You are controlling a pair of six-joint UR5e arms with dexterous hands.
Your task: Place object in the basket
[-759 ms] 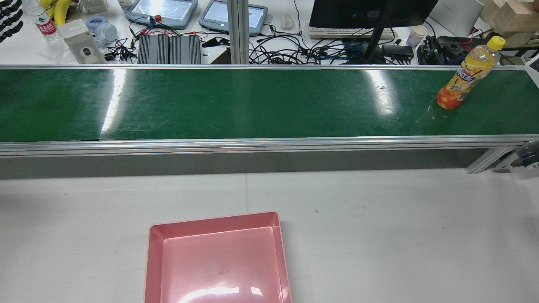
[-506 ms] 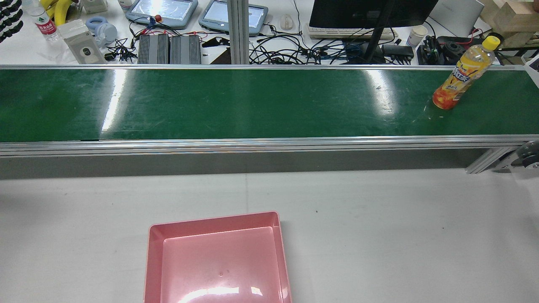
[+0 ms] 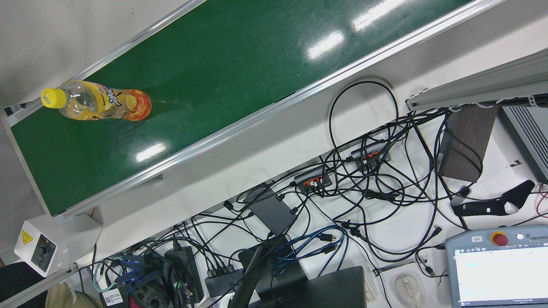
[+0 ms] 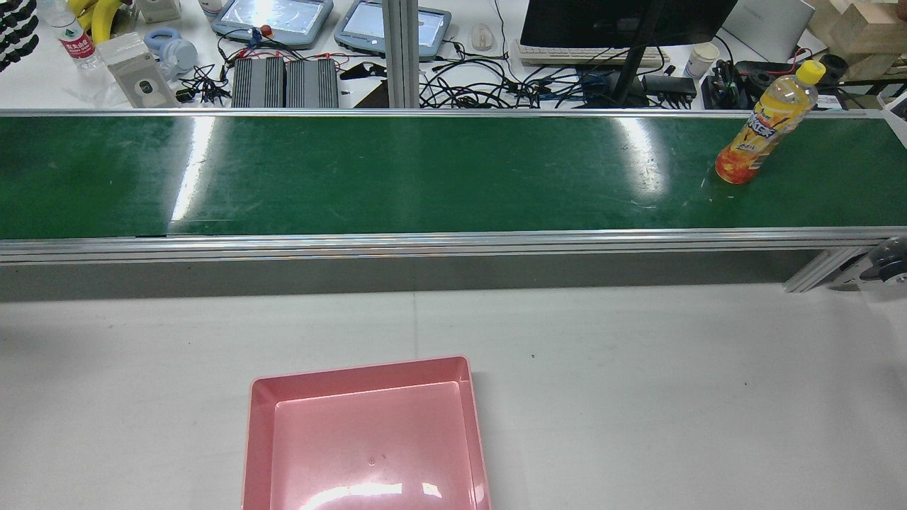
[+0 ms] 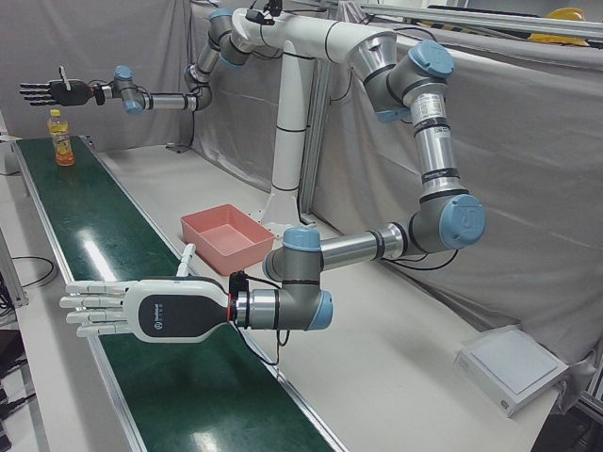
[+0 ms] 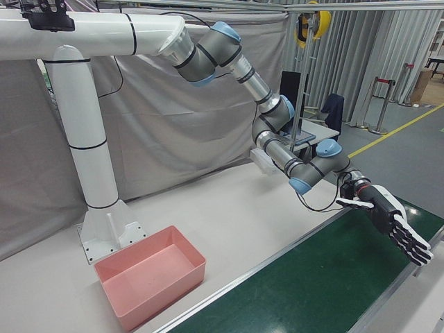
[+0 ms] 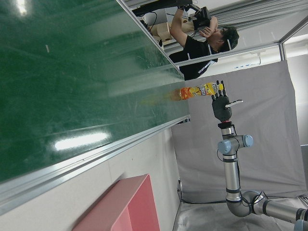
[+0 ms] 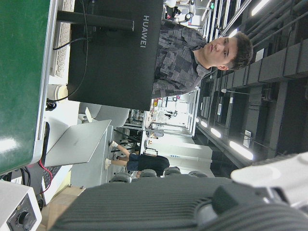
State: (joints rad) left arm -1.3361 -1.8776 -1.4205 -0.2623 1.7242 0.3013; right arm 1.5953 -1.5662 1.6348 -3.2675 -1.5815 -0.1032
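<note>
An orange-drink plastic bottle with a yellow cap [image 4: 762, 131] stands upright on the green conveyor belt [image 4: 425, 170], near its end on the robot's right side. It is well apart from the shallow pink plastic basket [image 4: 354, 368], which sits empty on the white counter [image 4: 638, 397] on the robot's side of the belt.

The right hand [image 5: 57, 91] hangs above the belt near the bottle, flat, with its fingers spread and nothing in it. The left hand [image 5: 141, 311] hovers over the belt's other end, equally spread and empty.

The right hand is holding still while the belt carries the bottle along. To grasp it well, bring the palm down level with the bottle's label band and come in from the side. Wrap the fingers around the body rather than the narrow neck, since a tall bottle tips easily if nudged high. Close firmly before lifting.
</note>
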